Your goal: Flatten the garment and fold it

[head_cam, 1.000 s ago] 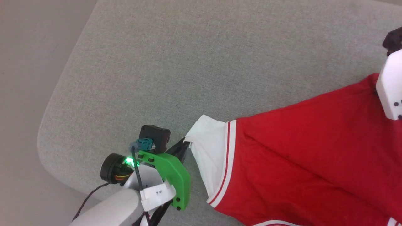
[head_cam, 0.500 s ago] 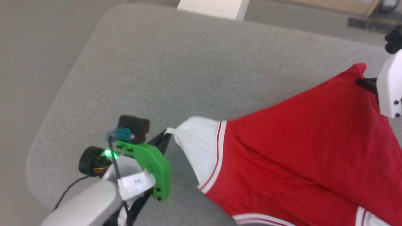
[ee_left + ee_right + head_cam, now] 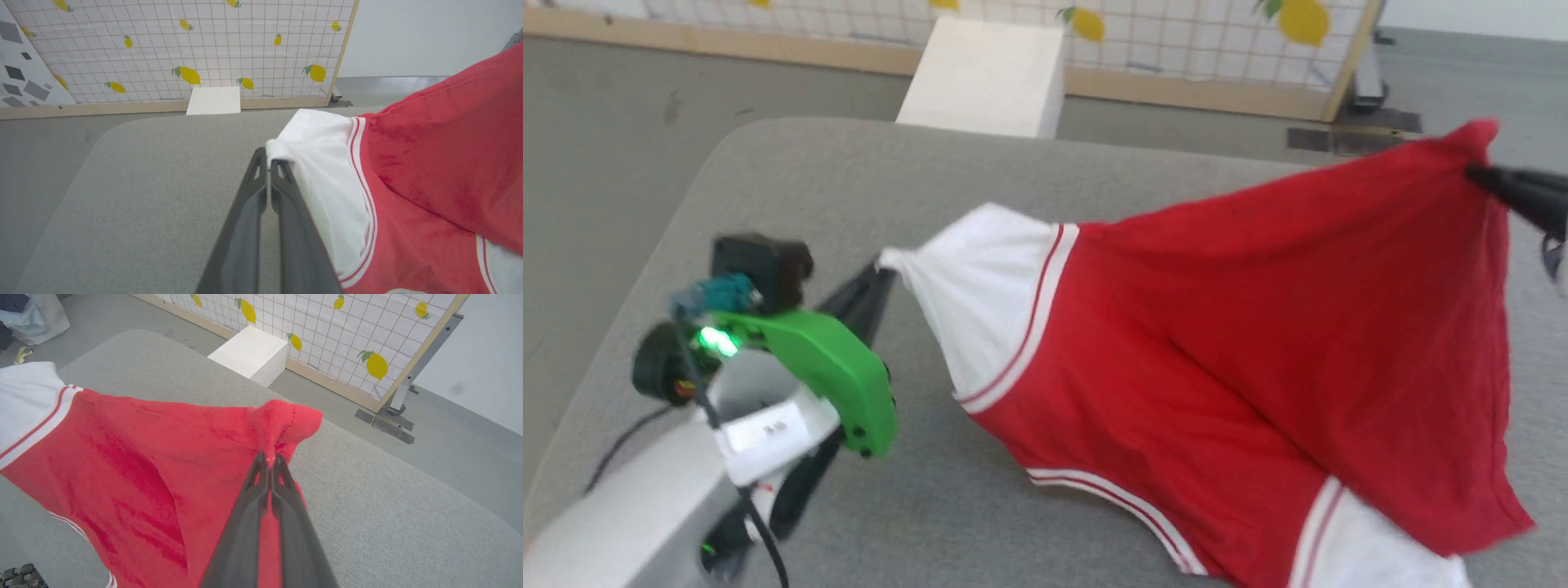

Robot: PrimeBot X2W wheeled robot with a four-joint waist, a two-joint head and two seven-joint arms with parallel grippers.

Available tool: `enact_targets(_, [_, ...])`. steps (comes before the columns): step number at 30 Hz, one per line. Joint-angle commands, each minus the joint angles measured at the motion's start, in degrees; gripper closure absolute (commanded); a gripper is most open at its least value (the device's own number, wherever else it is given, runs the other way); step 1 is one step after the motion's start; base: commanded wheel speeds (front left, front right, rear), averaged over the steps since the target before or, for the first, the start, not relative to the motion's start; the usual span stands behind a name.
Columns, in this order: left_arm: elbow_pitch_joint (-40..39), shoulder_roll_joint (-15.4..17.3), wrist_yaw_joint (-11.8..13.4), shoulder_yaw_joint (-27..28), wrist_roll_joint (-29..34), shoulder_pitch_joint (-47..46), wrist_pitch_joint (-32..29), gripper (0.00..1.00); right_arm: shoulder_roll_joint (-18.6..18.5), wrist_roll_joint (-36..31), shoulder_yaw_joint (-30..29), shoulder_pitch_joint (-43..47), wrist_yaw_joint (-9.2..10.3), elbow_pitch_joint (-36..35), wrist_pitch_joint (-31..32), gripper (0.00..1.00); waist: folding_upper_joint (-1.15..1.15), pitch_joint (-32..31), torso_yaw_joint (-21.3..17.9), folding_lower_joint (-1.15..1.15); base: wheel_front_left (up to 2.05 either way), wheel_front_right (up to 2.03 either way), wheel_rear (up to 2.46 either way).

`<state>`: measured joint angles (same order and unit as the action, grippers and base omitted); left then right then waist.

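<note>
The garment (image 3: 1241, 327) is a red shirt with white sleeves and striped trim, hanging stretched between both grippers above the grey table (image 3: 849, 188). My left gripper (image 3: 882, 273) is shut on the tip of a white sleeve (image 3: 318, 163); in the left wrist view the left gripper (image 3: 269, 163) pinches the sleeve's edge. My right gripper (image 3: 1474, 173) is shut on a bunched red corner of the garment (image 3: 286, 420), with the right gripper (image 3: 269, 459) pressed together in the right wrist view. The garment's lower part and a second white sleeve (image 3: 1372, 547) droop toward the table.
A white box (image 3: 988, 77) stands on the floor beyond the table's far edge. Behind it runs a grid panel with lemon prints (image 3: 1176, 33) on a metal foot (image 3: 388, 420). The table's rounded corner (image 3: 735, 139) lies at far left.
Both grippers have risen with the garment, lifting it off the table and stretching it between them. The head camera has tilted up, bringing the box and panel into view.
</note>
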<state>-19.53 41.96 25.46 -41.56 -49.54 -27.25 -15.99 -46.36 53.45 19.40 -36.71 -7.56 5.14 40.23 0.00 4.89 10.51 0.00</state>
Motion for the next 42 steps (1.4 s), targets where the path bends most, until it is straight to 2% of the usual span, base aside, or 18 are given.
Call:
enact_targets(1, [-0.6,0.6,-0.3,1.1,-0.9,-1.8,0.7,1.00,-0.3,0.6,-1.3,0.7,0.08,-1.0,-0.8,1.00,0.00,-1.9,-2.5,0.00,0.00,0.00,0.00])
enact_targets(7, [-3.5,1.6,-1.0,6.0,-2.2,-6.2,1.8,1.00,-1.5,0.7,-5.3,1.0,0.08,-7.2,-1.9,1.00,0.00,-1.3,-4.4,0.00,0.00,0.00,0.00])
enact_targets(11, [-4.4,1.7,-1.2,9.7,-3.7,-9.9,2.1,1.00,-0.7,0.3,-8.1,0.1,0.08,-10.1,-2.0,1.00,0.00,-0.4,-5.7,0.00,0.00,0.00,0.00])
enact_targets(16, [-3.2,2.3,-4.2,12.0,-4.3,-16.6,1.2,1.00,1.3,-1.1,-10.5,-3.3,0.08,-11.5,-2.0,1.00,0.00,1.6,-7.3,0.00,0.00,0.00,0.00])
enact_targets(21, [2.3,0.8,-8.2,13.6,-6.0,-26.2,-0.8,1.00,3.3,-3.0,-10.0,-10.0,0.08,-10.3,-3.1,1.00,0.00,5.6,-8.7,0.00,0.00,0.00,0.00])
enact_targets(24, [8.0,-0.8,-10.9,13.9,-7.0,-33.6,-2.8,1.00,4.3,-4.5,-8.4,-16.1,0.08,-8.1,-4.4,1.00,0.00,9.5,-9.5,0.00,0.00,0.00,0.00])
enact_targets(30, [23.7,-3.5,-16.4,12.2,-3.3,-49.6,-4.5,1.00,6.3,-7.6,-3.2,-30.2,0.08,0.2,-8.9,1.00,0.00,17.9,-10.8,0.00,0.00,0.00,0.00])
enact_targets(35, [35.8,-6.3,-19.4,11.9,-0.2,-62.6,-3.5,1.00,9.2,-10.0,1.9,-42.7,0.08,9.4,-15.1,1.00,0.00,23.7,-12.6,0.00,0.00,0.00,0.00])
enact_targets(42, [49.5,-9.3,-22.3,12.5,3.9,-77.9,2.3,1.00,14.3,-10.7,7.4,-56.8,0.08,23.2,-25.1,1.00,0.00,28.7,-14.2,0.00,0.00,0.00,0.00])
